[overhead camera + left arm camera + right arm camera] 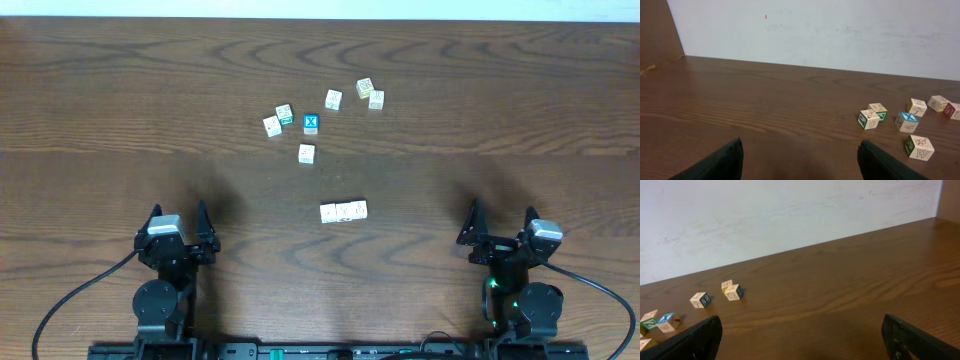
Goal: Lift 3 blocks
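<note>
The 3 blocks [343,211] lie side by side in a short row on the wooden table, near its middle; they are small cream-white cubes. They show in neither wrist view. My left gripper [179,210] rests near the front edge, well to the left of the row. It is open, with only bare wood between its dark fingers [725,162]. My right gripper [501,208] rests near the front edge, well to the right of the row, also open and holding nothing [801,321].
Further back, several loose cubes are scattered: a blue-faced cube with a white X [311,123], a single cream cube [306,153] just in front of it, and others to its left [272,126] and right [376,99]. A pale wall [815,30] rises behind the table.
</note>
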